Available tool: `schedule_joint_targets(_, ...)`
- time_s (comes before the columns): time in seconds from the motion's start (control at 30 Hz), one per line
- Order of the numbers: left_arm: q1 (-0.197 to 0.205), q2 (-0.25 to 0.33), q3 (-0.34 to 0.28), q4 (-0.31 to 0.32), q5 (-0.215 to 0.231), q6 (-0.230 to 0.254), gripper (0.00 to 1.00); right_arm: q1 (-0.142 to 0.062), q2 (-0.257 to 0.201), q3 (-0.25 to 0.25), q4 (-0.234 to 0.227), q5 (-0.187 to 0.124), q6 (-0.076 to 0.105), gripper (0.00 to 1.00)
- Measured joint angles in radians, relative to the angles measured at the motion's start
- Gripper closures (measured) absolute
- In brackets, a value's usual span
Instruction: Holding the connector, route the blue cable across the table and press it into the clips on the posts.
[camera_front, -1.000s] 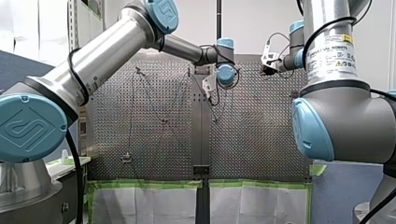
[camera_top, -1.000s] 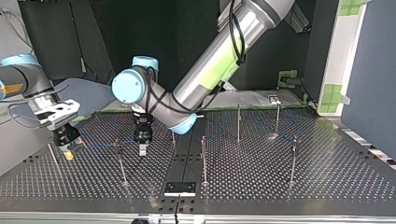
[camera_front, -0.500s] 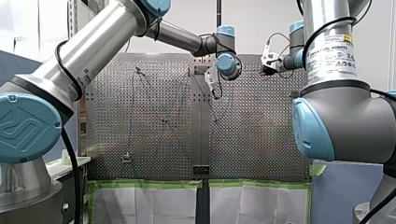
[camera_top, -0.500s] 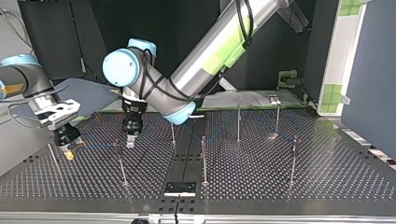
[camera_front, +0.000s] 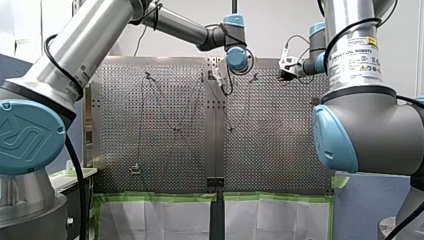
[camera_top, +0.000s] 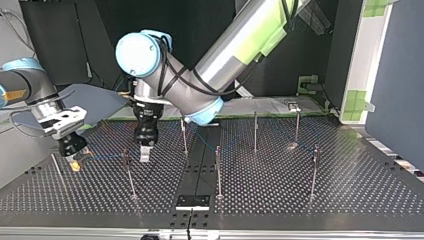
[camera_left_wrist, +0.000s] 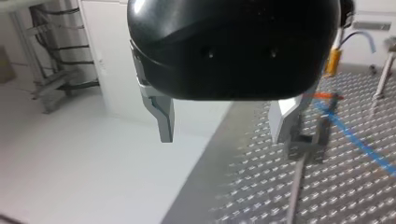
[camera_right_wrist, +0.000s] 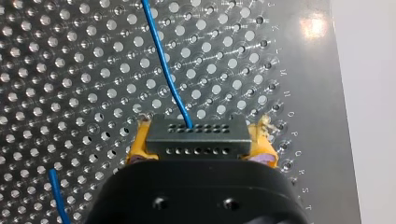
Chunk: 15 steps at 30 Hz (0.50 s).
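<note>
Connector (camera_right_wrist: 196, 132): pinched in jaws of right gripper (camera_right_wrist: 201, 144), between yellow pads (camera_right_wrist: 137, 148).
Blue cable (camera_right_wrist: 163, 65): leaves connector, crossing counter (camera_right_wrist: 70, 93).
Left gripper (camera_left_wrist: 225, 123): jaws spread, empty, apart from connector.

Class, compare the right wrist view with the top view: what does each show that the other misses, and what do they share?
Only the right wrist view shows the connector close enough to see its rows of small holes, with the blue cable leaving one of them. Only the top view shows the thin posts standing across the table and my left gripper hanging near one. Both show the table, the cable and my right gripper.
</note>
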<state>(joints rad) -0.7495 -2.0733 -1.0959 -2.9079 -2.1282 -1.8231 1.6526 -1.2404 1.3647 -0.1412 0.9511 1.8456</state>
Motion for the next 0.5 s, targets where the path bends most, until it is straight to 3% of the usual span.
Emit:
schedule_joint_targets(0.17, -0.008, 0.040, -0.041, 0.040, -0.040, -0.006, 0.00, 0.000, 0.000, 0.000, 0.000, 0.000, -0.001, 1.00)
schedule_joint_targets(0.5, -0.071, 0.128, -0.128, 0.127, -0.101, -0.087, 0.00, 0.003, 0.000, 0.000, 0.001, 0.002, -0.006, 1.00)
